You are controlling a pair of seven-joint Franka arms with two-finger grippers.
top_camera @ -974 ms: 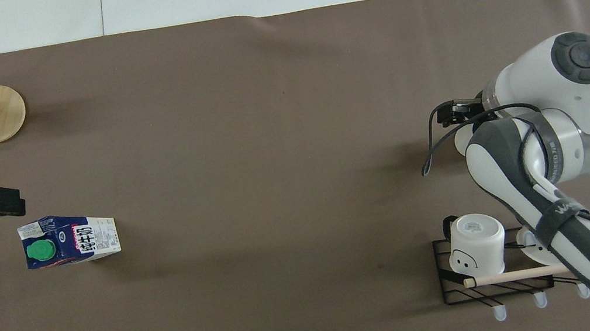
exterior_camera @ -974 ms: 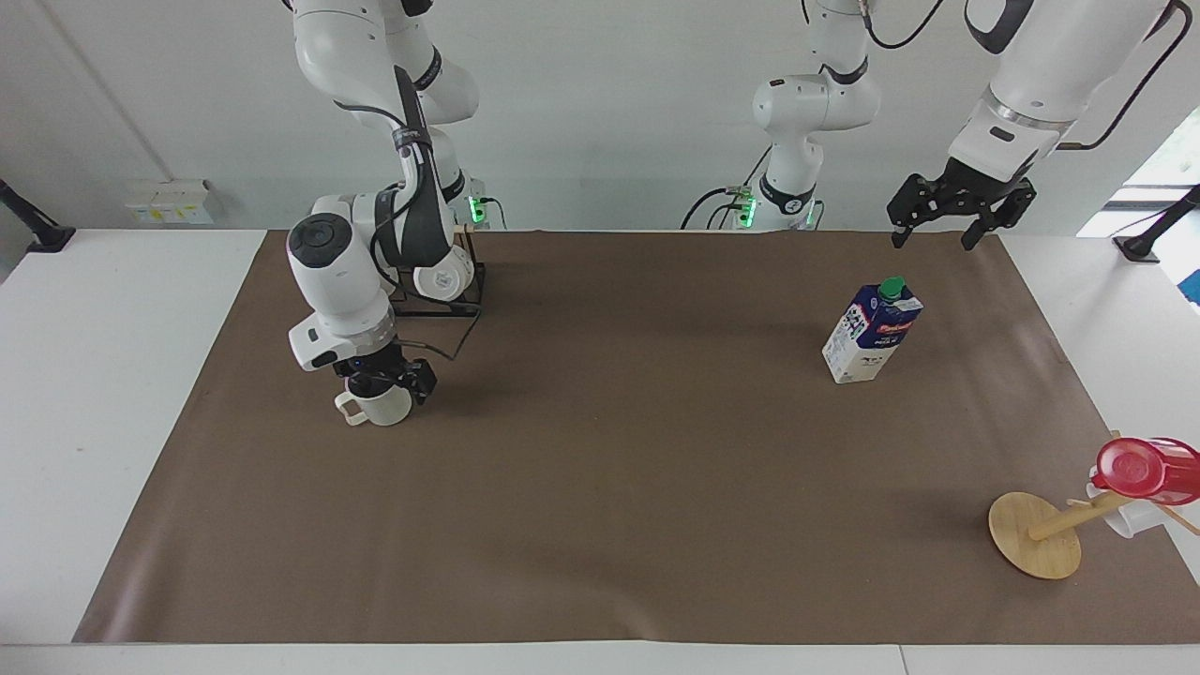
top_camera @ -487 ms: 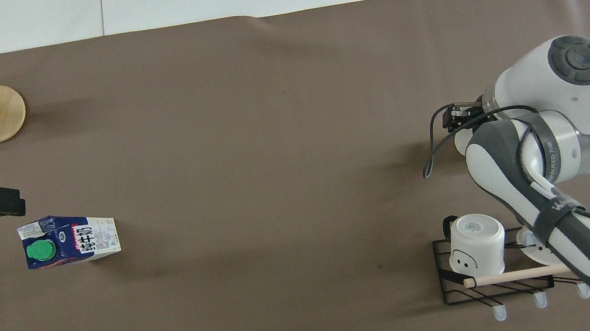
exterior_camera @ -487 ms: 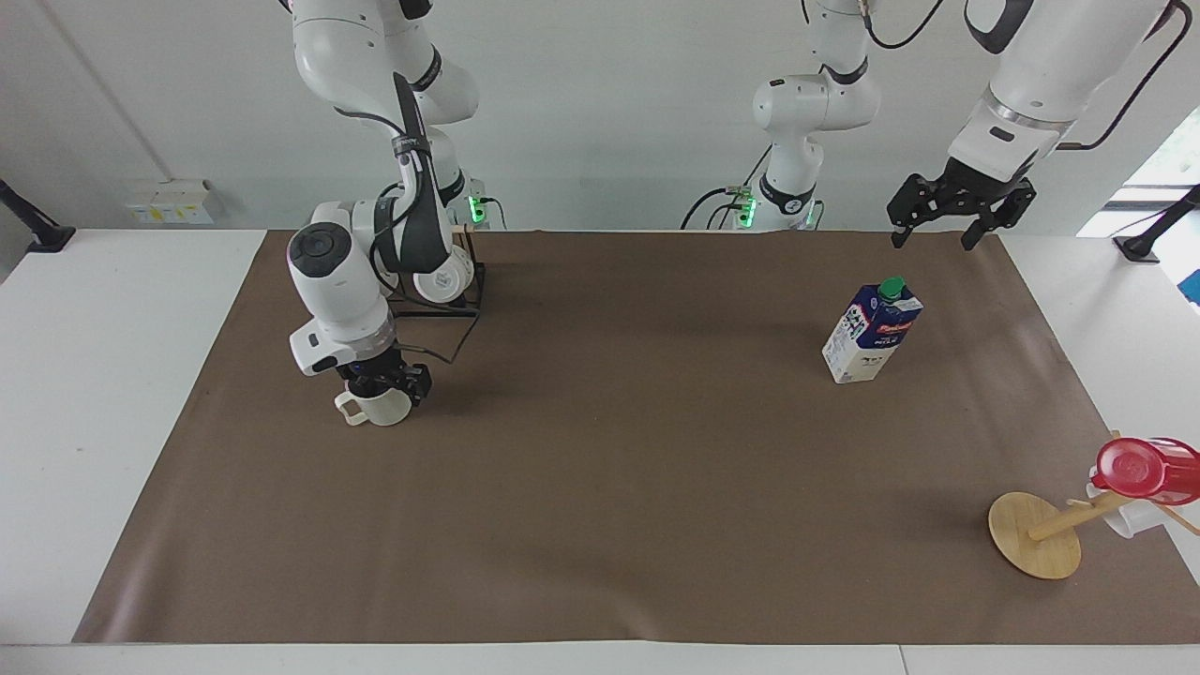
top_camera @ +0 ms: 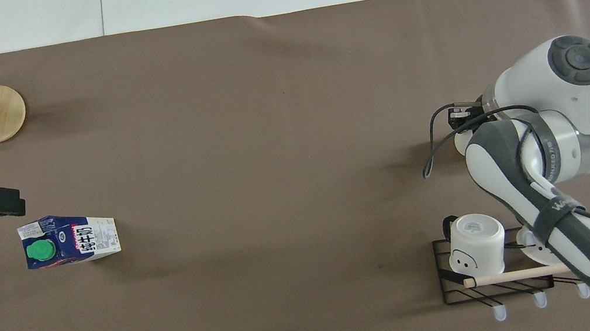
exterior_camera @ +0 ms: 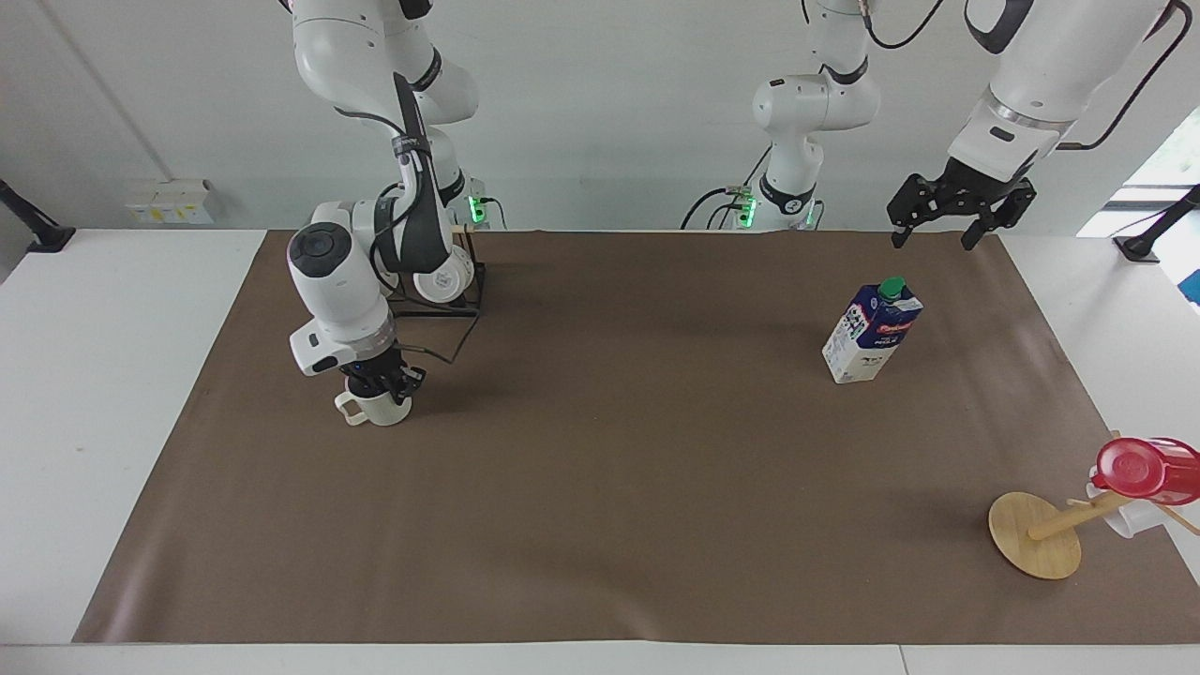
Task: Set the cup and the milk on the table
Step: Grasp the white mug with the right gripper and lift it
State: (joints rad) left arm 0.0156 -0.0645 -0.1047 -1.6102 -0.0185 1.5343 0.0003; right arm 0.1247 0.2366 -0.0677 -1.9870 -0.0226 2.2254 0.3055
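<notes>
Change noted: over the last second the right claw (exterior_camera: 380,382) has been lowered a little and closed at the cup (exterior_camera: 375,410), its black fingers now showing narrower at the rim. The cup has not shifted. It stands upright on the brown sheet of the tabletop (exterior_camera: 112,375), directly under that claw. Whether the claw has a firm grip yet cannot be told. Judged: the cup is being taken hold of and only the grip remains to be confirmed.

The milk (exterior_camera: 872,333) stands upright and unmoved, free of any grip, below and near the left claw (exterior_camera: 933,242), which waits spread wide and empty.

Count:
- cup, one
- milk, one
- claws, two
- wire rack (exterior_camera: 469,305), one, with one white mug (top_camera: 476,243) plain and a second partly hidden
- wooden stand (exterior_camera: 1034,534), one
- red-topped cup (exterior_camera: 1144,469), one
</notes>
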